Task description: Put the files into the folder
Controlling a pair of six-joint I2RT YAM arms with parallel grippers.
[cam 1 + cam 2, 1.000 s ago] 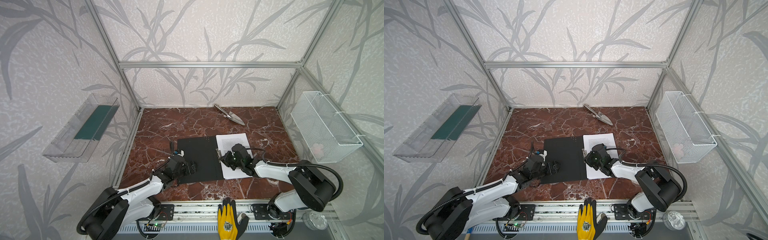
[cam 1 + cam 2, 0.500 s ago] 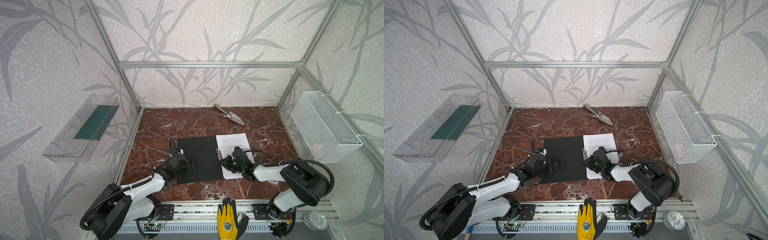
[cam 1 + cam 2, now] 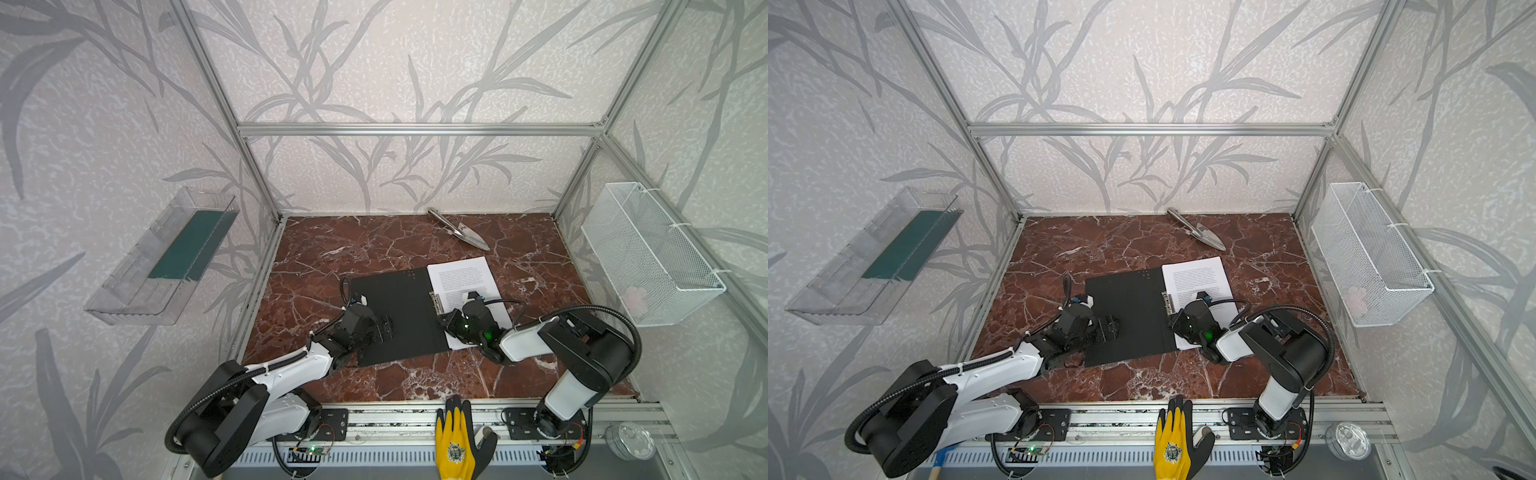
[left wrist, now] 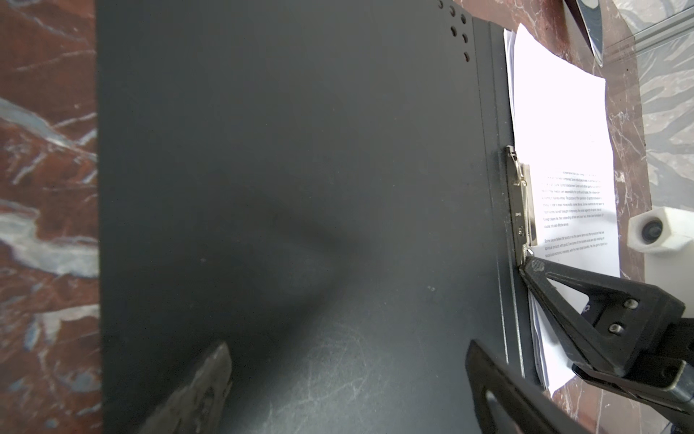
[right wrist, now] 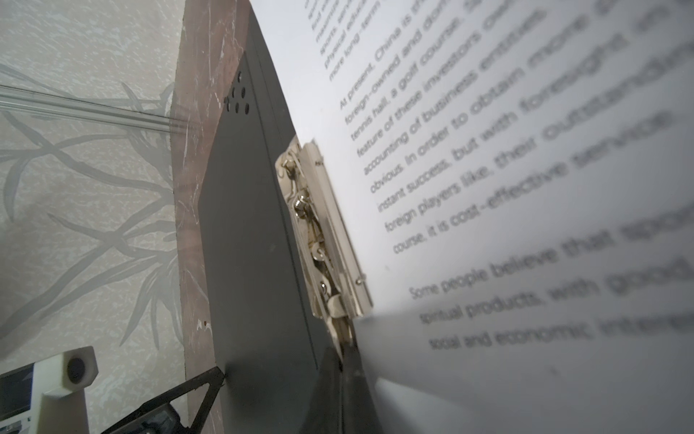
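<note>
The right gripper (image 4: 530,269), tips pressed together, has edged left onto the clip (image 4: 520,199)'s near end, likely to secure the files (image 3: 461,278) in the folder (image 3: 399,316); the left gripper (image 3: 384,329) is spread wide.

On the table (image 3: 316,249) the files (image 3: 461,278) lie on the open folder's right half, a trowel (image 3: 461,230) behind
</note>
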